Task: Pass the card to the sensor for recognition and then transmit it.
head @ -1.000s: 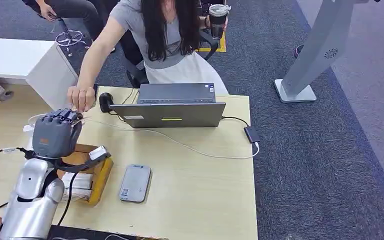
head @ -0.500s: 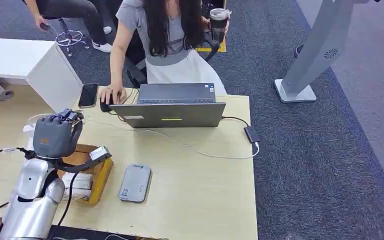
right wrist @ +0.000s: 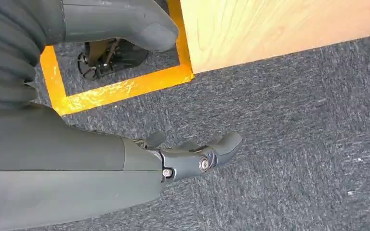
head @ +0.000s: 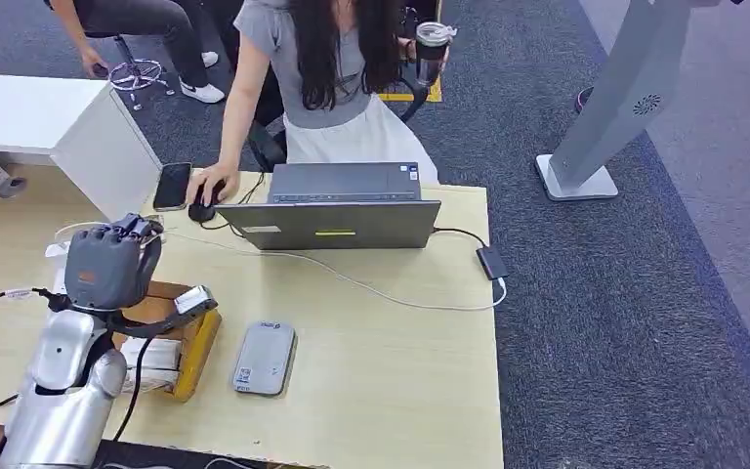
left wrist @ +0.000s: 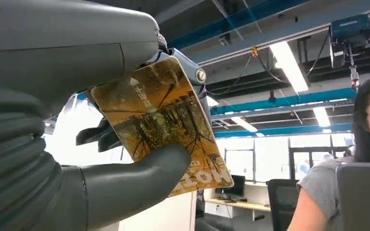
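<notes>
From the head camera I see my left hand (head: 109,262) raised at about nine o'clock on the wooden table (head: 391,362), its back toward the camera and its fingers curled. The left wrist camera shows what it has: the card (left wrist: 161,122), orange and yellow with a tree print, is pinched between the thick grey thumb and the darker fingers (left wrist: 99,137) behind it, its printed face toward that camera and tilted.

Below the hand, toward seven o'clock, stands a small yellow and brown box (head: 181,342). Just beside it, at about six o'clock on the table, lies the flat grey sensor (head: 265,358), well apart from the card.

My right hand (right wrist: 192,156) hangs over dark grey carpet (right wrist: 294,144) next to a strip of yellow floor tape (right wrist: 120,89) and a pale wooden panel (right wrist: 270,24). Its fingers are lightly bent and apart, and nothing is in them.

At twelve o'clock on the table stands an open grey laptop (head: 342,207), with a white cable (head: 352,281) trailing to a small dark adapter (head: 492,262) at about two o'clock. A person (head: 327,78) in a grey top sits behind the laptop, one hand on a black mouse (head: 202,207), the other holding a lidded cup (head: 430,49). A phone (head: 172,186) lies just beside the mouse, at eleven o'clock.
</notes>
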Tool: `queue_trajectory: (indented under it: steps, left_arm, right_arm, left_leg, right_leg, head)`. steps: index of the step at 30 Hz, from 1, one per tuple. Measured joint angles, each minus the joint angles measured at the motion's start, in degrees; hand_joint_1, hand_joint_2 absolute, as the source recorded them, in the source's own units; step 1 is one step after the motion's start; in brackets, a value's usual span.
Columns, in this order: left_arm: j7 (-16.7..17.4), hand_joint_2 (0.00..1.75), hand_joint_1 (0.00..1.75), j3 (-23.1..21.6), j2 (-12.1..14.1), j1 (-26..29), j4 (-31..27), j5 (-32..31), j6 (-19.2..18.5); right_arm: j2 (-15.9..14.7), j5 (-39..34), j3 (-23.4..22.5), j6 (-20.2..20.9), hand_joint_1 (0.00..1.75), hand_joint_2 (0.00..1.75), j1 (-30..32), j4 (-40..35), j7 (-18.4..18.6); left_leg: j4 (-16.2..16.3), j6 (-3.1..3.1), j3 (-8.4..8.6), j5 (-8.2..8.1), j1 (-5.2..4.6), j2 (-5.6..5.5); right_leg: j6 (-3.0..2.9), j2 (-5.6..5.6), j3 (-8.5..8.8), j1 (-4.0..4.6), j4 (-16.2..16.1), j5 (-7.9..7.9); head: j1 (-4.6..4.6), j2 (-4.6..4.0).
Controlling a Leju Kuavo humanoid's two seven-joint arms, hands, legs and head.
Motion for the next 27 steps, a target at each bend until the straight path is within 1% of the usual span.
queue_trajectory:
  steps: [6,7,9,10,11,13,15,20,27]
  left_arm:
    - [-0.4,1.75,1.75,-0.5,-0.4,0.6,0.0,0.2,0.0]
    - [-0.8,1.75,1.75,-0.7,-0.6,1.2,-0.2,-0.5,-0.3]
    - [-1.3,1.75,1.75,-3.0,-1.8,4.8,-3.3,-3.8,-1.8]
    - [-0.2,1.75,1.75,-5.3,-2.8,6.6,-4.8,-6.0,-2.5]
    - [1.5,1.75,1.75,-7.3,-3.2,8.1,-5.7,-7.5,-2.8]
    - [3.9,1.75,1.75,-11.2,-3.9,10.6,-6.8,-8.3,-3.1]
    - [4.8,1.75,1.75,-13.2,-3.9,11.5,-7.5,-8.5,-3.2]
    - [5.0,1.75,1.75,-16.2,-3.9,12.7,-7.8,-8.4,-4.3]
    - [5.0,1.75,1.75,-17.5,-3.9,13.1,-8.1,-8.4,-4.3]
  right_arm:
    - [0.0,-0.2,0.0,0.0,0.00,1.75,0.0,0.0,-0.4]
    - [0.0,-0.4,0.0,0.0,0.00,1.75,0.0,0.0,-0.5]
    - [0.0,-1.1,-0.3,-0.2,0.00,1.75,0.3,0.0,-1.1]
    - [0.0,-1.3,-0.5,-0.2,0.00,1.75,0.6,0.0,-1.3]
    - [0.0,-1.4,-0.6,-0.3,0.00,1.75,0.8,0.0,-1.5]
    - [0.0,-1.4,-0.9,-0.2,0.00,1.75,0.8,0.0,-1.7]
    - [0.0,-1.4,-1.1,-0.2,0.00,1.75,1.1,0.0,-1.7]
    - [0.0,-1.4,-1.4,-0.3,0.00,1.75,1.3,0.0,-1.6]
    - [0.0,-1.4,-1.4,-0.4,0.00,1.75,1.3,0.0,-1.6]
  left_leg:
    - [0.0,0.00,-0.01,0.00,0.00,0.00]
    - [0.0,0.00,0.01,0.00,-0.01,0.01]
    - [0.0,0.07,0.07,-0.06,-0.11,0.12]
    - [0.0,0.08,0.02,-0.05,-0.14,0.03]
    - [0.0,0.08,-0.06,-0.05,-0.12,-0.04]
    - [0.0,0.11,-0.11,-0.08,-0.10,0.09]
    - [0.0,0.12,-0.11,-0.08,-0.10,0.10]
    - [0.0,0.13,-0.10,-0.06,-0.10,0.09]
    - [0.0,0.16,-0.10,-0.03,-0.10,0.08]
  right_leg:
    - [0.00,0.00,0.00,0.00,0.0,0.00]
    - [0.00,0.01,0.01,-0.01,0.0,0.00]
    - [0.03,0.11,0.00,-0.13,0.0,-0.02]
    - [0.04,0.04,0.00,-0.15,0.0,-0.03]
    - [0.04,0.01,-0.02,-0.14,-0.1,-0.03]
    - [0.08,0.11,-0.05,-0.13,-0.1,0.00]
    - [0.12,0.10,-0.05,-0.14,-0.2,0.03]
    - [0.18,0.06,-0.04,-0.14,-0.2,0.07]
    - [0.24,0.06,-0.03,-0.14,-0.2,0.11]
  head:
    - [0.00,0.00]
    - [0.02,0.00]
    - [-0.09,0.00]
    - [-0.02,0.00]
    - [0.02,0.00]
    - [-0.02,0.00]
    - [-0.02,0.00]
    - [0.00,0.00]
    - [-0.02,0.00]
